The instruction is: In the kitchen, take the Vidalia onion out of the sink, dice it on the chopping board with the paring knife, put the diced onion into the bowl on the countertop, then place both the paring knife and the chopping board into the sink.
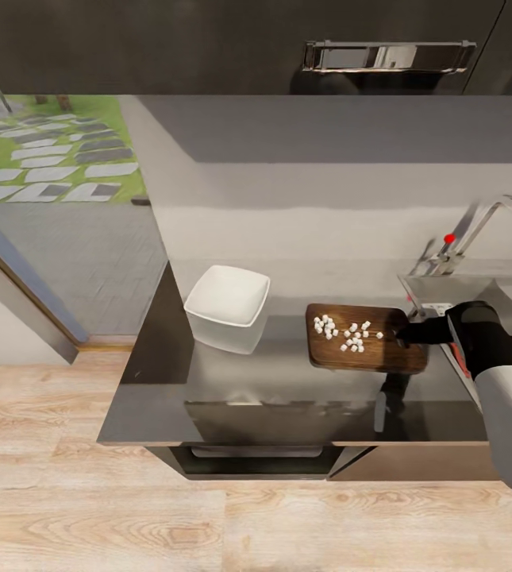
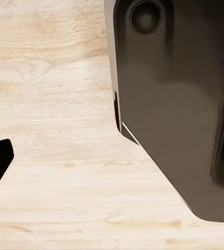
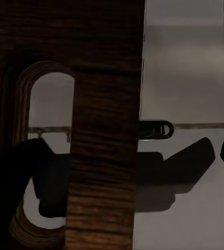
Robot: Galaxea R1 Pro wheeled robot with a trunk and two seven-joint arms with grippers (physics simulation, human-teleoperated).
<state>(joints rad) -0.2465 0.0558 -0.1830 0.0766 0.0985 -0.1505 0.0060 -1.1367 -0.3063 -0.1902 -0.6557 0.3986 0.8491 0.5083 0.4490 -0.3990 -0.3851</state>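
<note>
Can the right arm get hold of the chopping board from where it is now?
Probably yes: the right gripper is already at the chopping board's sink-side end, nothing between them.

Dark brown chopping board point(image 1: 367, 349) lying flat on grey countertop point(image 1: 287, 389), strewn with white diced onion point(image 1: 344, 333); glossy white bowl point(image 1: 227, 297) left; sink point(image 1: 478, 287) right.

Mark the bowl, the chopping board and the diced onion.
bowl point(image 1: 228, 295): head view, the white inside floor.
chopping board point(image 1: 383, 359): head view, bare wood near the front edge.
diced onion point(image 1: 354, 340): head view, a white cube amid the scatter on the board.
</note>
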